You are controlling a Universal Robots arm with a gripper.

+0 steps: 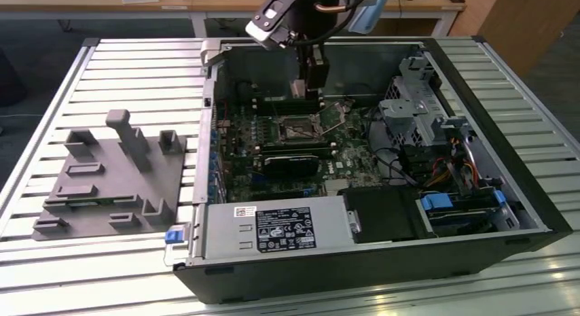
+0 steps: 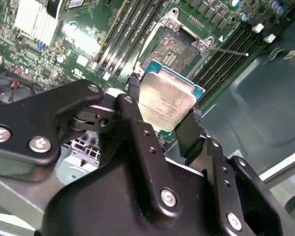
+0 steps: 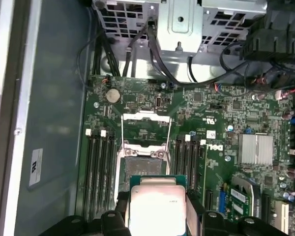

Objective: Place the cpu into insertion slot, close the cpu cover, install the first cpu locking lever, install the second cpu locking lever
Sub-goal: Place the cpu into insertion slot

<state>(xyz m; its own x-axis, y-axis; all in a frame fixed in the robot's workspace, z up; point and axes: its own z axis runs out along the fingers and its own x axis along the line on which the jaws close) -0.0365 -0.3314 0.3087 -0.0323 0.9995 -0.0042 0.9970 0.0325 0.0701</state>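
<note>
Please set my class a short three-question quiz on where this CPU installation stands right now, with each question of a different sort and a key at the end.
1. True or false: the cpu already sits in the insertion slot.
2. Choose: the gripper is shut on A a memory stick, B the cpu, C a locking lever.
3. Fill in: the cpu cover stands ____, leaving the insertion slot uncovered.

Key: 1 false, the gripper holds it clear of the slot; 2 B; 3 open.

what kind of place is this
Probably a robotics lab or test workshop: an opened computer case sits on a slatted metal table, a grey fixture block lies beside it, and the gripper holds a cpu over the motherboard.
</note>
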